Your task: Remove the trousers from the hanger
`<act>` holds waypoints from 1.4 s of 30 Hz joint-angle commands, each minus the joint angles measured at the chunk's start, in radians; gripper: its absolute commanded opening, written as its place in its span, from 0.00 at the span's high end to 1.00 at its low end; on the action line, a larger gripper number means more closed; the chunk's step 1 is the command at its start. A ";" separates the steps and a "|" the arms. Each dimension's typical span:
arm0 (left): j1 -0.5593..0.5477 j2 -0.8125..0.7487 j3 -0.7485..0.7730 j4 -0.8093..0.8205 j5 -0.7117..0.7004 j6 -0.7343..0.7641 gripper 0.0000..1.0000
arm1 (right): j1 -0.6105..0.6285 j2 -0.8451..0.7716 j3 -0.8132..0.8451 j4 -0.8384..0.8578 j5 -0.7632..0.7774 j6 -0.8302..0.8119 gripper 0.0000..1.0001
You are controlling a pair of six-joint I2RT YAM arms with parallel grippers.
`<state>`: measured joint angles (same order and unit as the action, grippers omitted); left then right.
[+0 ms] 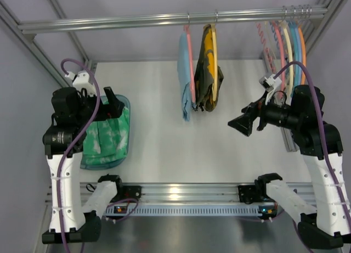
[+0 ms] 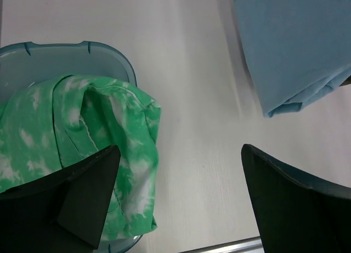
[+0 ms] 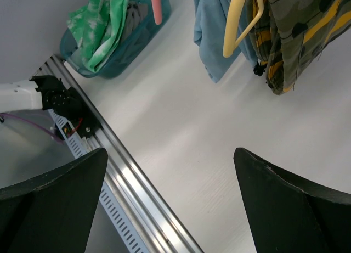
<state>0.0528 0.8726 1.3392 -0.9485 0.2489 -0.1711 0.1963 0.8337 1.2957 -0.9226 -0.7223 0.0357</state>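
The light blue trousers point(image 1: 184, 77) hang on the salmon-pink hanger point(image 1: 190, 55) from the metal rail point(image 1: 164, 20), left of the yellow-and-dark patterned garment point(image 1: 208, 66). The trousers' lower edge shows in the left wrist view point(image 2: 296, 50) and in the right wrist view point(image 3: 211, 22), where the pink hanger's end point(image 3: 157, 6) also shows. My left gripper point(image 1: 114, 107) is open and empty over the blue basket, well left of the trousers. My right gripper point(image 1: 239, 125) is open and empty, right of and below both garments.
A blue basket point(image 1: 125, 107) holds green-and-white cloth point(image 1: 107, 135) at the left. Several bare hangers point(image 1: 288, 44) hang at the rail's right end. The patterned garment's yellow hanger point(image 3: 238, 20) shows in the right wrist view. A slotted metal rail point(image 1: 186, 192) runs along the near edge.
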 commanded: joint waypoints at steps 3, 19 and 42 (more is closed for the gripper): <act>0.002 -0.032 0.040 0.155 0.120 0.002 0.02 | 0.015 0.019 0.036 0.033 -0.008 -0.011 0.01; -0.030 0.196 -0.032 0.939 0.484 -0.611 0.02 | 0.014 0.093 0.109 0.002 0.020 -0.023 0.01; -0.580 0.500 -0.103 1.352 0.271 -0.646 0.24 | 0.015 0.113 0.108 0.002 0.032 -0.025 0.01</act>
<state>-0.5076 1.3491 1.2209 0.2806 0.5224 -0.7937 0.1963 0.9695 1.3769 -0.9352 -0.6960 0.0261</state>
